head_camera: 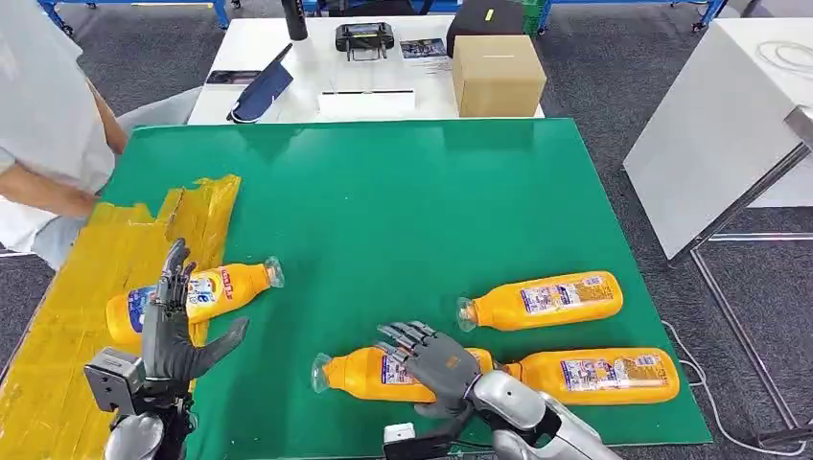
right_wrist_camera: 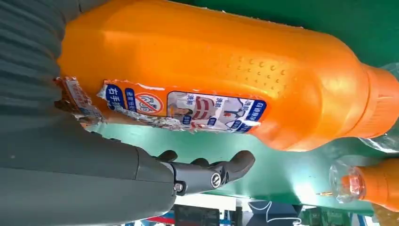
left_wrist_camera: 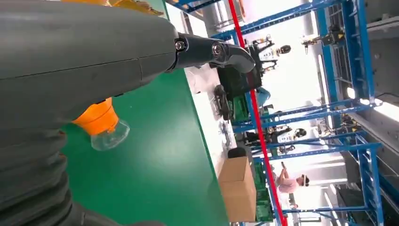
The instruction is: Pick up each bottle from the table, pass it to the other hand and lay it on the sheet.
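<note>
Green desk (head_camera: 403,201) fills the middle, yellow sheet (head_camera: 86,316) down the left edge with one bottle (head_camera: 206,292) half on it, its neck still on green. Left hand (head_camera: 173,331) stands beside it, fingers spread, empty. Lower centre, the right hand (head_camera: 431,359) hovers over the next bottle (head_camera: 383,374), fingers apart, no grip yet. Round and smooth — a shallow grab could roll it into its neighbour (head_camera: 594,376).

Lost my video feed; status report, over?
Left hand open beside orange plastic bottle on yellow sheet. Right hand open over near bottle. Nothing blocking.
</note>
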`<state>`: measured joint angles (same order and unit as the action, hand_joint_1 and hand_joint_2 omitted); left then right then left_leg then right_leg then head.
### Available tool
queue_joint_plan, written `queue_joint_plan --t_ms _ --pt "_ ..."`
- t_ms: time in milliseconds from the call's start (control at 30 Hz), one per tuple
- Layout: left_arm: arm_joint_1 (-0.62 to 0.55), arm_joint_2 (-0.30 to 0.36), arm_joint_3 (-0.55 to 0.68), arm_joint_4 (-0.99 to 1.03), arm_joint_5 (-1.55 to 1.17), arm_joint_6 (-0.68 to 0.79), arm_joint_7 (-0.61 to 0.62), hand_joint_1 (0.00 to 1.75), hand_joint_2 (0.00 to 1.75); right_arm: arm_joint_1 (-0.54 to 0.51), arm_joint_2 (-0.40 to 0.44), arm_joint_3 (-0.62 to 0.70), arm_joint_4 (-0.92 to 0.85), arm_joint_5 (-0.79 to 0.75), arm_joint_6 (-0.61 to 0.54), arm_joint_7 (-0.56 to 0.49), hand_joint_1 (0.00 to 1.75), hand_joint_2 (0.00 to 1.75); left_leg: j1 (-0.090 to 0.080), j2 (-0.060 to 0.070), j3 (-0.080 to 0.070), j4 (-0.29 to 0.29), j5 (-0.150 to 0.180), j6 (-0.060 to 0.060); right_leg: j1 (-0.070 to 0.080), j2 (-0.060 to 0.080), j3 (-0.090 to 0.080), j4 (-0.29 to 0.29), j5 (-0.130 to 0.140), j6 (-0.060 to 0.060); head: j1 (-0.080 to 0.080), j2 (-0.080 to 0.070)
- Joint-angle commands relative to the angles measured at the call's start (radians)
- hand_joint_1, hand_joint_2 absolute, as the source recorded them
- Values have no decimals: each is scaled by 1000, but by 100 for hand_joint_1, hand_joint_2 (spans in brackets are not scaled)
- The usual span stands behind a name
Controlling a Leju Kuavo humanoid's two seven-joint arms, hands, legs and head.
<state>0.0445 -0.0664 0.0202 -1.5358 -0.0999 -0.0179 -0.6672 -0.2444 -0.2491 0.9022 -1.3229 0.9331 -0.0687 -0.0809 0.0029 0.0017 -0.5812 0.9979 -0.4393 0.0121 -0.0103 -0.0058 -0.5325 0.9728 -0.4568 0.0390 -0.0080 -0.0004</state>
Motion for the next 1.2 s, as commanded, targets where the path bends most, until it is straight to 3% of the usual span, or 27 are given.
queue_joint_plan --t_ms 33,200,600,633,667,767,1000,1033,1067,1167,1200 --pt "-18 -14 25 26 5 0 5 0 175 -8 -18 -4 7 -1 3 5 0 175 1 -1 2 0 -1 0 1 0 3 -2 0 -1 0 0" --pt "-18 -14 25 26 5 0 5 0 175 -8 -18 -4 7 -1 3 5 0 175 1 -1 3 0 -1 0 1 0 4 -2 -1 -1 0 0" --pt "17 -36 45 -1 1 -16 25 0 175 52 79 -137 -15 183 -77 143 0 175 1 1 2 -1 -1 -1 1 1 2 -1 -1 -1 0 0" --pt "16 -36 46 0 0 -16 27 0 175 53 82 -143 -11 183 -76 143 0 175 0 0 0 0 0 0 0 0 0 -1 0 -1 0 0" --pt "1 -32 33 24 -3 -30 42 0 175 40 109 -199 71 43 53 187 0 175 1 0 2 -1 -1 -1 1 1 3 -1 0 -1 0 0" --pt "-13 -32 22 44 -8 -19 43 0 175 -16 134 -200 228 70 -8 183 0 175 1 1 2 -2 0 0 1 1 2 -2 1 -1 0 0" --pt "-11 -35 20 44 -7 -16 43 0 175 -31 158 -210 241 38 37 202 0 175 1 0 3 -2 0 0 1 0 4 -2 0 -1 0 0" --pt "-15 -34 16 48 -7 -16 43 0 175 -39 160 -212 258 24 45 199 5 175 1 0 4 -2 -1 -1 1 1 5 -3 0 -1 0 0" --pt "-21 -33 10 53 -8 -18 44 0 175 -44 165 -220 277 -1 58 188 30 175 2 0 5 -2 0 -1 2 1 5 -3 0 -1 0 0" --pt "-43 -31 -13 72 -6 -18 43 0 175 -80 170 -217 369 -37 76 171 52 175 2 -1 6 -2 0 -1 3 0 7 -4 1 -2 0 0" --pt "-49 -26 -23 80 -3 -19 45 0 175 -102 179 -205 420 -37 80 174 45 175 2 -1 6 -2 1 -1 2 -1 6 -4 1 -1 0 0"
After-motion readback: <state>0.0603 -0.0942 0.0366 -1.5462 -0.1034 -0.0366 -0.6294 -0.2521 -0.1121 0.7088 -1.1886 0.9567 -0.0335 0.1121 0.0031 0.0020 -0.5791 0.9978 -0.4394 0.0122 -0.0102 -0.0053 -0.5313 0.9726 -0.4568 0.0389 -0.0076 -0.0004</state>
